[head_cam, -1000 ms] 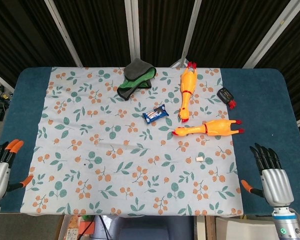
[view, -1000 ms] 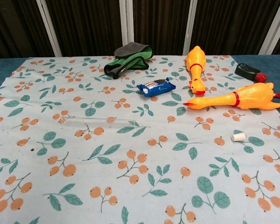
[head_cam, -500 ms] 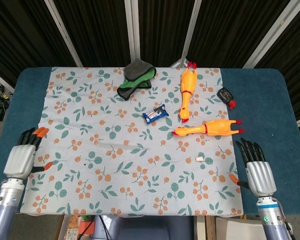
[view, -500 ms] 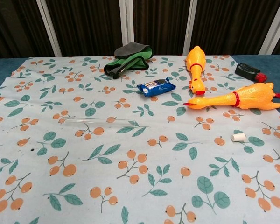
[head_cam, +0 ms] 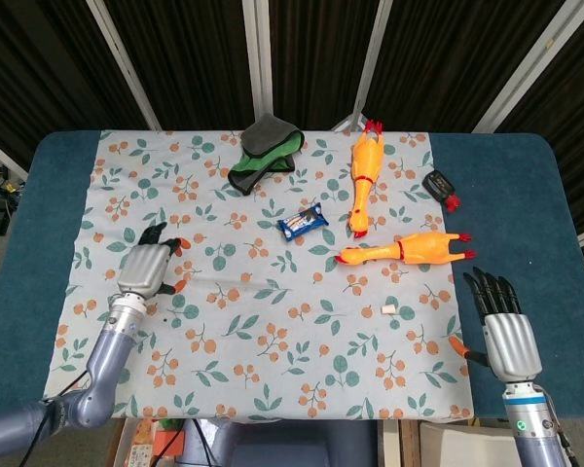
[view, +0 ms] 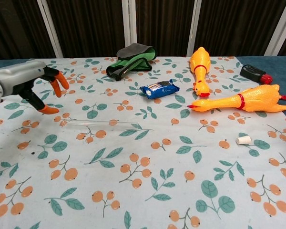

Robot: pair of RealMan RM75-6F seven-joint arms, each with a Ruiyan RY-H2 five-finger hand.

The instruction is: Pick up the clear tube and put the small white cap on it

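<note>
Over the last second the left hand (head_cam: 148, 268) has been carried in from the near left edge of the counter (head_cam: 58, 224) and now hovers over the flowered cloth (head_cam: 263, 350), just beside the left end of the clear tube (view: 102, 124). Its orange-tipped fingers (view: 61, 82) are seen spread and bent downward with nothing held between them. The tube lies flat on the cloth, untouched, its length running left to right in the chest view. The right hand (head_cam: 506, 331) has been shifted only slightly and is kept near the right front edge, fingers apart and empty, well apart from the small white cap (head_cam: 389, 310), which lies on the cloth in front of the nearer rubber chicken (head_cam: 404, 250). From this it is judged that the reach for the tube has been begun but no grasp has been made; a lowering and closing around the thin tube is still called for, and the cap has yet to be fetched
</note>
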